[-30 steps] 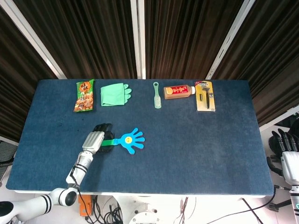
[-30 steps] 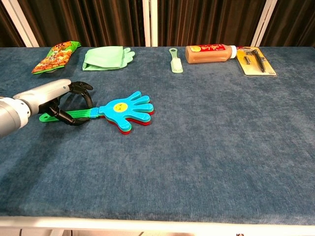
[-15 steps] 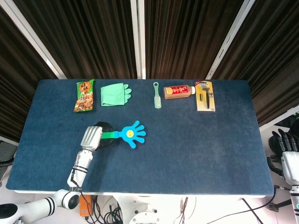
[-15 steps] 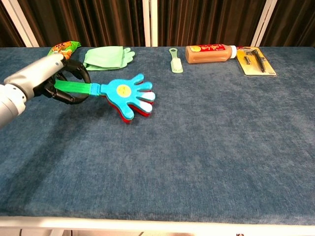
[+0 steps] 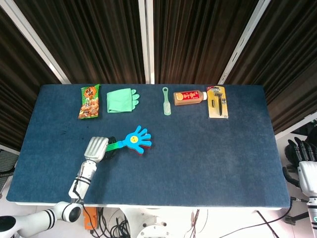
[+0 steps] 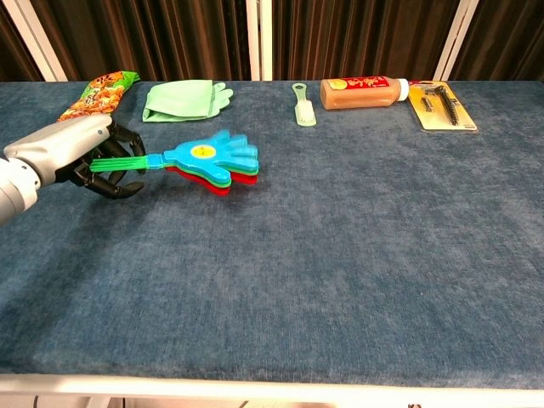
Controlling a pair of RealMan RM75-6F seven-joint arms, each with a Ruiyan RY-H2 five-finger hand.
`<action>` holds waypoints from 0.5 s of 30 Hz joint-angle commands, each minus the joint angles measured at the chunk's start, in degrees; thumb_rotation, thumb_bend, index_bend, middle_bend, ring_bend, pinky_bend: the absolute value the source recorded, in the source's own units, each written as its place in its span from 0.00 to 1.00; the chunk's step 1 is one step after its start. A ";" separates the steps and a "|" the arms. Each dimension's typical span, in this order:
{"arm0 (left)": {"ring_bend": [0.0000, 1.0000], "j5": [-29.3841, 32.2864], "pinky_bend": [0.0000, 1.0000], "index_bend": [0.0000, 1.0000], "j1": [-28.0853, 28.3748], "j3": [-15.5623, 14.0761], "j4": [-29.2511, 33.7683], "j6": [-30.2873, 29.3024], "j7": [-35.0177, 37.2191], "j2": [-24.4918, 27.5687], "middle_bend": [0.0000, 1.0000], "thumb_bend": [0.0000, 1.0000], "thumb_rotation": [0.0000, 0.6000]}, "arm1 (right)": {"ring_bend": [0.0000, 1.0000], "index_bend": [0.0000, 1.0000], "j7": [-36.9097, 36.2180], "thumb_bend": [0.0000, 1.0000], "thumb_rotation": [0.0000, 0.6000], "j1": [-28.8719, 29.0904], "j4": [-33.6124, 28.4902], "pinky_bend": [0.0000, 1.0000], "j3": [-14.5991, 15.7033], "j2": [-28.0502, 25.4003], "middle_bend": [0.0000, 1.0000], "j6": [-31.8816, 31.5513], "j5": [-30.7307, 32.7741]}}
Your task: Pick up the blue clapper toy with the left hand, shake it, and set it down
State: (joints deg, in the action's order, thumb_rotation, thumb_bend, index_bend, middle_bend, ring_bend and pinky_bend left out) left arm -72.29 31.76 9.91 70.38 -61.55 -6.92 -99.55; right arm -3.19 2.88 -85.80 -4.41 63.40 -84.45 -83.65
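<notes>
The blue clapper toy [image 5: 135, 139] [image 6: 208, 156] is hand-shaped, with a yellow smiley disc, red and green layers beneath and a green handle. It is lifted off the blue table, handle pointing left. My left hand [image 5: 96, 148] [image 6: 78, 154] grips the handle, fingers curled around it. My right hand [image 5: 303, 152] hangs off the table's right edge in the head view, away from everything; its fingers look loosely apart and hold nothing.
Along the far edge lie a snack bag [image 5: 89, 101], a green rubber glove [image 5: 121, 100], a small green brush [image 5: 166, 101], a brown sauce bottle [image 5: 188, 97] and a packaged razor [image 5: 217, 101].
My left hand closed on the clapper's handle and raised it off the table. Over the last half second the toy tipped flatter and shifted slightly.
</notes>
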 commanded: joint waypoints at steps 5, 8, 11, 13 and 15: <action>0.89 3.00 0.98 0.38 0.59 -0.04 1.67 2.68 -3.15 1.34 0.87 0.33 1.00 | 0.00 0.00 0.03 0.29 1.00 -0.01 -0.05 0.00 0.02 -0.06 0.00 0.22 0.21; 0.92 4.26 0.99 0.37 0.67 0.42 2.42 3.04 -3.70 1.50 0.91 0.32 1.00 | 0.00 0.00 0.05 0.29 1.00 0.00 -0.13 0.00 -0.05 -0.11 0.00 0.23 0.31; 0.94 5.62 0.99 0.38 0.75 0.78 2.88 3.34 -4.64 1.59 0.95 0.32 1.00 | 0.00 0.00 0.02 0.29 1.00 -0.01 -0.17 0.00 -0.08 -0.13 0.00 0.30 0.43; 0.95 6.60 0.99 0.46 0.81 1.08 3.20 3.31 -5.49 1.53 0.98 0.32 1.00 | 0.00 0.00 -0.02 0.29 1.00 0.00 -0.15 0.00 -0.06 -0.12 0.00 0.38 0.47; 0.96 7.13 0.99 0.60 0.83 1.29 3.26 2.81 -6.37 1.30 1.00 0.32 1.00 | 0.00 0.00 -0.03 0.29 1.00 0.02 -0.09 0.00 -0.03 -0.10 0.00 0.43 0.42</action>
State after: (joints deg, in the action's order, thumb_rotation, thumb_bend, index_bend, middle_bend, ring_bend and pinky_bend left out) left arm -65.46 32.55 11.03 73.53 -58.53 -12.96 -98.13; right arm -3.22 2.90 -85.89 -4.44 63.30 -84.02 -83.23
